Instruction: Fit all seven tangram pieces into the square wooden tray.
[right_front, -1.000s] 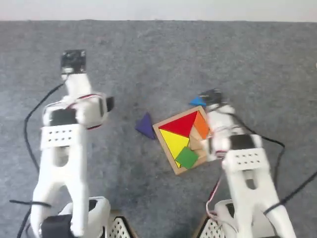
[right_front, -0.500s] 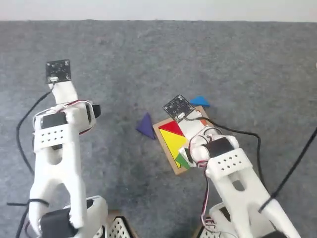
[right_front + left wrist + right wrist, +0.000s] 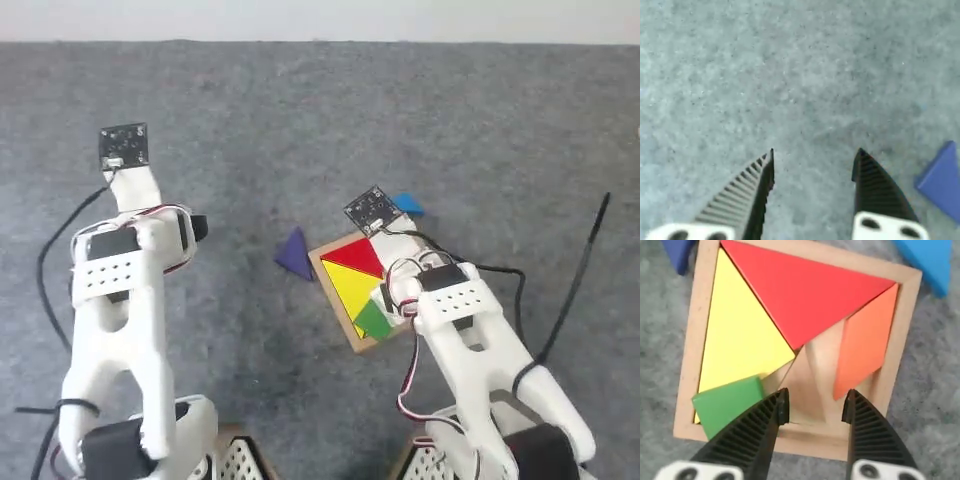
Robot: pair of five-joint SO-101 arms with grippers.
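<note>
Blue triangle point(image 3: 929, 257) partly off-frame.

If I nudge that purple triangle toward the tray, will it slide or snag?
The purple triangle looks flat and rigid, so it likely won't roll or tip. The fuzzy grey mat probably adds drag, so it may pivot rather than slide straight.

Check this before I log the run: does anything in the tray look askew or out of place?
The green square sits tilted in a corner of the wooden tray, seemingly riding on a tip of the yellow triangle instead of lying flat.
</note>
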